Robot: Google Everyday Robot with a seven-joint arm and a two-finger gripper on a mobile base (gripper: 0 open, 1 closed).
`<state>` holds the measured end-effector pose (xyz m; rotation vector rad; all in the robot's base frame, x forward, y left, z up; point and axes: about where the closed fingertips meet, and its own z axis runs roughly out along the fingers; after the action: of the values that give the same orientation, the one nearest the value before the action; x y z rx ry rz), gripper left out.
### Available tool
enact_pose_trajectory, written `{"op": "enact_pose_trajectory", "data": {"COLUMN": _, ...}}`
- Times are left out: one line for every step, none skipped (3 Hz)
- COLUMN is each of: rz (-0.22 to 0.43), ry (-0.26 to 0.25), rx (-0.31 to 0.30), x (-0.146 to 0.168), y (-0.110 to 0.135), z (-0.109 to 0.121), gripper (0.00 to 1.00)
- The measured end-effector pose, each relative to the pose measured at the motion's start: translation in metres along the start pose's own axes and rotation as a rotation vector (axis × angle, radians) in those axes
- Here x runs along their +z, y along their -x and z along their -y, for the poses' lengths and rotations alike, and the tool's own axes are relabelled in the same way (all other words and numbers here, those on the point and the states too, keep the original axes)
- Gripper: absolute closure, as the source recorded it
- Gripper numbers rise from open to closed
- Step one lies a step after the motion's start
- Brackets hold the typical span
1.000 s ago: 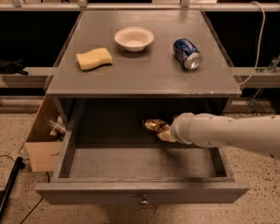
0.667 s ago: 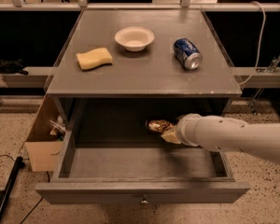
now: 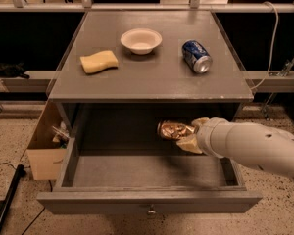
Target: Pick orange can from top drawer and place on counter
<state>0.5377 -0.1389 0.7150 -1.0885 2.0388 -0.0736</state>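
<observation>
The orange can lies on its side, held above the floor of the open top drawer, near the drawer's back. My gripper reaches in from the right on a white arm and is shut on the can's right end, its tan fingers above and below it. The grey counter sits just above the can.
On the counter lie a yellow sponge, a white bowl and a blue can on its side. A cardboard box stands left of the cabinet. A dark pole leans at the lower left.
The gripper has risen slightly and shifted a little right with the orange can in it; the can now hangs higher in the drawer opening.
</observation>
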Motion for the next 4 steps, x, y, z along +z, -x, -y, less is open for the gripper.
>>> {"op": "enact_pose_trajectory", "data": {"rz": 0.047, "ry": -0.034, "rx": -0.027, "x": -0.038, "y": 0.022, "z": 0.02, "gripper": 1.0}}
{"op": "enact_pose_trajectory", "data": {"rz": 0.124, "ry": -0.061, "rx": -0.046, "x": -0.078, "y": 0.057, "z": 0.049, "gripper": 1.0}}
{"op": "enact_pose_trajectory", "data": {"rz": 0.189, "ry": -0.078, "rx": -0.092, "x": -0.104, "y": 0.086, "z": 0.07, "gripper": 1.0}}
{"op": "enact_pose_trajectory", "data": {"rz": 0.222, "ry": -0.075, "rx": -0.125, "x": -0.114, "y": 0.101, "z": 0.084, "gripper": 1.0}}
